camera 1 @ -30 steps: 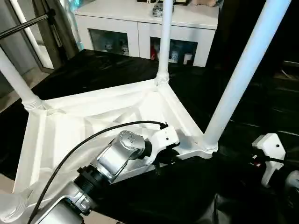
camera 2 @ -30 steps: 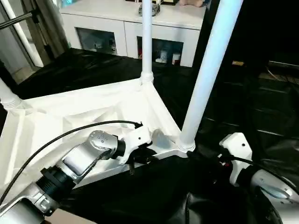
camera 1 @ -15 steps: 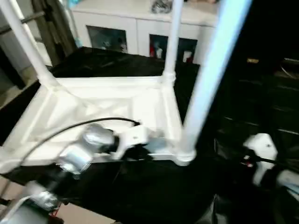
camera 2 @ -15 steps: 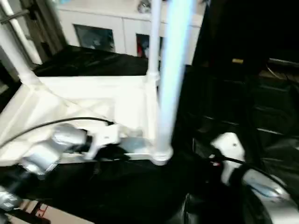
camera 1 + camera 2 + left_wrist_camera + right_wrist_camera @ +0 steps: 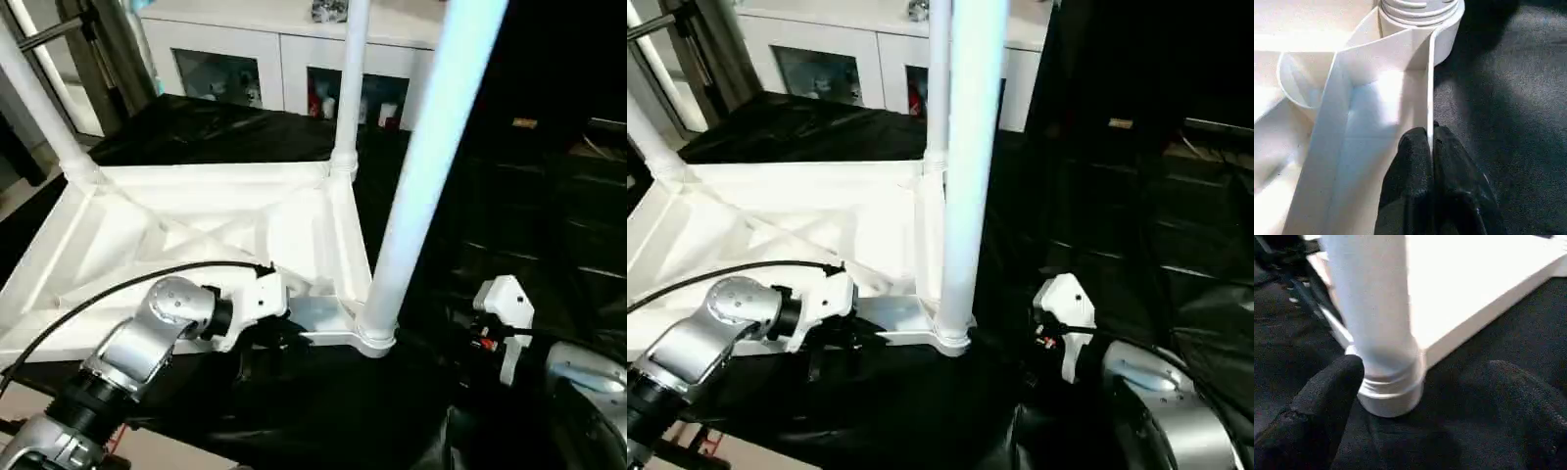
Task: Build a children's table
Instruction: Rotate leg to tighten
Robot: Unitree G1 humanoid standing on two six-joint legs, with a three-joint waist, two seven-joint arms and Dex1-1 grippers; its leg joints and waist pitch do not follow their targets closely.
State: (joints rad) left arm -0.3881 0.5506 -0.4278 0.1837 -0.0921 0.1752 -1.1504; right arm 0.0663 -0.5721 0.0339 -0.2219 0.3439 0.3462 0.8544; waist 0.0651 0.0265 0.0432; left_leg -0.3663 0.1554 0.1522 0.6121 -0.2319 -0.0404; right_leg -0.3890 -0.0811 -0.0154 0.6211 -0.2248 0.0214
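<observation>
A black cloth (image 5: pixel 245 137) covers the whole work surface, and at twelve o'clock beyond it stands a white cabinet (image 5: pixel 294 59) with glass doors. The table (image 5: pixel 196 225) lies upside down on that cloth, its ribbed, cross-braced underside facing up, spreading from the centre of the scene out toward nine o'clock. Legs stand up out of its corner sockets: the nearest leg (image 5: pixel 421 176) rises steeply from the near right corner at about five o'clock of the top, another leg (image 5: pixel 348 88) stands at the far right corner around one o'clock, and a third (image 5: pixel 44 108) leans up at the far left, around ten o'clock. The left arm (image 5: pixel 147 338) comes in from seven o'clock, a black cable arcing over its silver forearm. Its left gripper (image 5: pixel 1430 142) is pinched down on the thin upright rim (image 5: pixel 1429 88) of the table's near edge, one black finger either side of that wall, just short of the corner socket. The right gripper (image 5: pixel 1420 391) waits beside that same corner, at about four o'clock of the top; its jaws are spread wide, one finger (image 5: pixel 1327 396) just beside the ringed base of the nearest leg and the other well apart from it over the cloth, holding nothing.
</observation>
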